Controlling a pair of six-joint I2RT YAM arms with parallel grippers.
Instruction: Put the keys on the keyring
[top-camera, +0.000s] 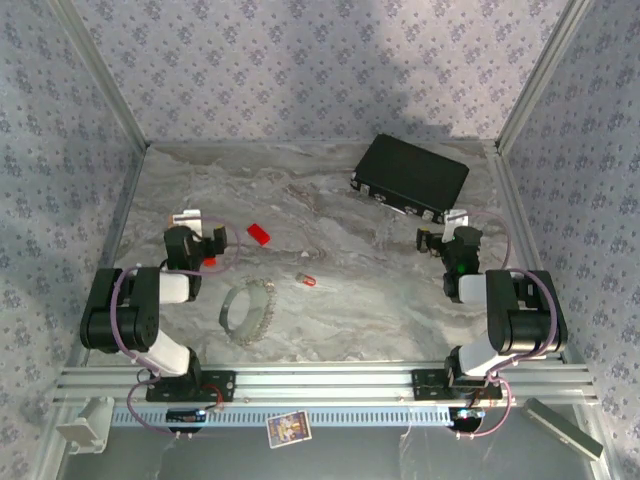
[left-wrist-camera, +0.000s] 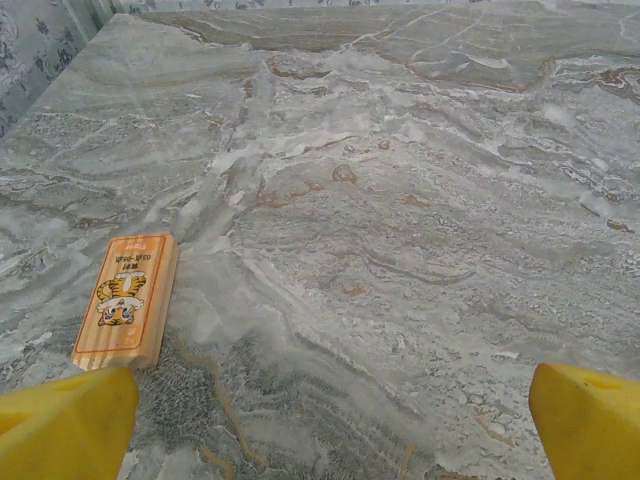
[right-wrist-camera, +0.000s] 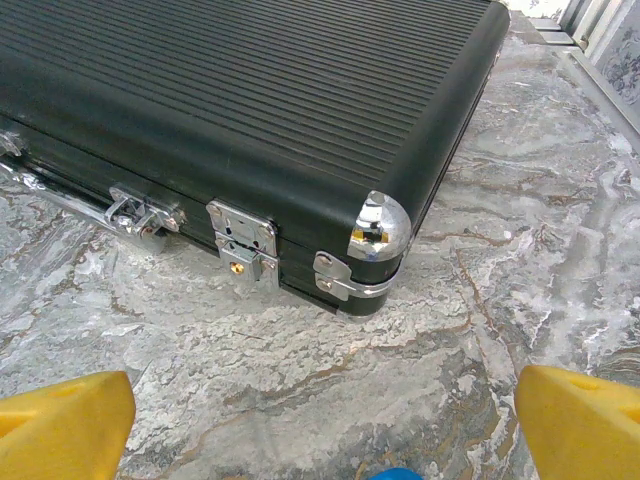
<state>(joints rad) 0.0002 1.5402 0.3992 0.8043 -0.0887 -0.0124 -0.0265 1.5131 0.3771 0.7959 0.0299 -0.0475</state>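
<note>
As the jaws stand: both pairs are spread wide, with nothing held in either.
left gripper (top-camera: 214, 241): middle left of the overhead view, pointing toward the top of the frame.
left fingertips (left-wrist-camera: 62, 425): yellow, one in each bottom corner of the left wrist view, with bare marbled stone between them.
wooden block (left-wrist-camera: 125, 300): flat and orange, with a tiger picture on top. It lies just above the lower-left fingertip, apart from it.
right gripper (top-camera: 431, 241): middle right of the overhead view, just below the near corner of the black case.
right fingertips (right-wrist-camera: 580, 425): yellow, in the bottom corners of the right wrist view, with open stone between them.
blue speck (right-wrist-camera: 395, 474): at the bottom edge between those fingertips, too little showing to name.
black case (right-wrist-camera: 250, 90): ribbed lid, chrome latches and corner cap. It fills the upper part of the right wrist view and sits at the upper right of the overhead view.
key (top-camera: 305, 279): tiny, with a red-orange head, lying near the centre of the overhead view, well apart from both grippers.
keyring (top-camera: 248, 312): large pale ring, lower left of centre, near the left arm. The key lies just up and to its right, not touching.
worktop (top-camera: 380, 290): grey marbled stone, with patterned walls around it.
</note>
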